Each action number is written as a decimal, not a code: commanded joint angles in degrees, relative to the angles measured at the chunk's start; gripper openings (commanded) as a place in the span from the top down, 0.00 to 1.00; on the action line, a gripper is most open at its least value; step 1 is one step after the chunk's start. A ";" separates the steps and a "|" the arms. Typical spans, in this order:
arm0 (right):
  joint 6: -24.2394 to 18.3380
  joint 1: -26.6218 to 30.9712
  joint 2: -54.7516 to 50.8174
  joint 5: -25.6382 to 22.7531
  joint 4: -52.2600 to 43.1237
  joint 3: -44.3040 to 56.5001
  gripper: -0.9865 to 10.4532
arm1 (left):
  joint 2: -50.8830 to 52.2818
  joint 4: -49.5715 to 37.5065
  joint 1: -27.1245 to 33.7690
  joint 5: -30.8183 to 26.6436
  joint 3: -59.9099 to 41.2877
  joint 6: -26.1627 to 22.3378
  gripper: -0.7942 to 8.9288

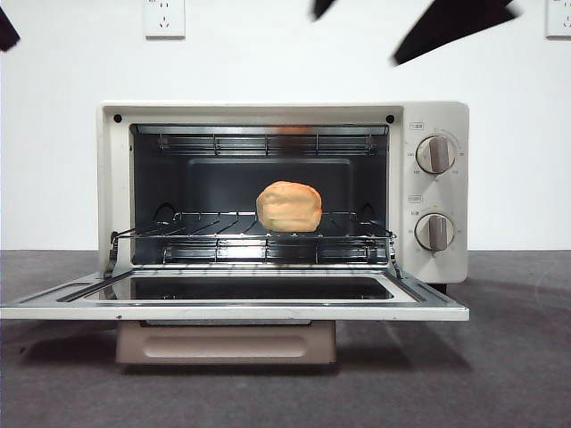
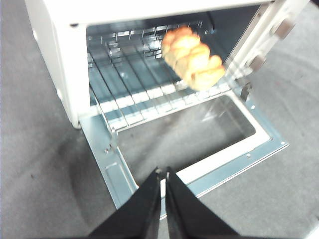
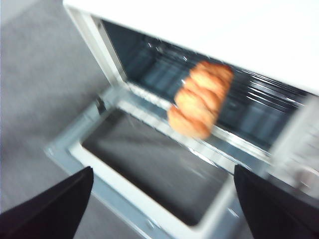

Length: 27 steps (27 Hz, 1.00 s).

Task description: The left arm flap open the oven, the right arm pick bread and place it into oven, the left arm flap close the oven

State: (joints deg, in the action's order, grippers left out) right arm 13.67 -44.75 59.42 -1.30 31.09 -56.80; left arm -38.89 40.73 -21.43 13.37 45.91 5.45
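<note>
The cream-white oven (image 1: 268, 111) stands open, its glass door (image 1: 419, 308) folded down flat and the tan handle (image 1: 227, 343) hanging under the front edge. The golden bread (image 1: 288, 207) lies on the wire rack (image 1: 205, 241) inside, right of centre, with nothing touching it. In the left wrist view my left gripper (image 2: 163, 172) is shut and empty, hovering over the door's front edge (image 2: 224, 169), with the bread (image 2: 193, 59) farther in. My right gripper (image 3: 163, 172) is open and empty, pulled back above the door, facing the bread (image 3: 202, 99). That view is blurred.
Two round knobs (image 1: 435, 153) sit on the oven's right panel. Dark grey table surface (image 1: 508, 357) surrounds the oven. A white wall with sockets (image 1: 164, 18) is behind. Black arm fingers (image 1: 451, 27) show at the top right, and another black tip (image 1: 5, 31) at the top left.
</note>
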 commanded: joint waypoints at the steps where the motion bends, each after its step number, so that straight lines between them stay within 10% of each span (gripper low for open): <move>1: -5.81 0.50 -2.62 -0.17 4.83 -0.74 0.52 | -1.84 -1.27 0.17 -0.09 0.28 -0.20 0.90; 27: -8.52 1.88 -9.07 4.74 13.07 -0.11 0.52 | -13.09 -17.22 8.87 4.72 -10.38 5.88 0.90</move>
State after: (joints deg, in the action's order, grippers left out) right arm 5.76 -42.57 50.04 3.29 44.40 -56.73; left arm -50.76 25.26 -12.82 17.32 35.35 10.33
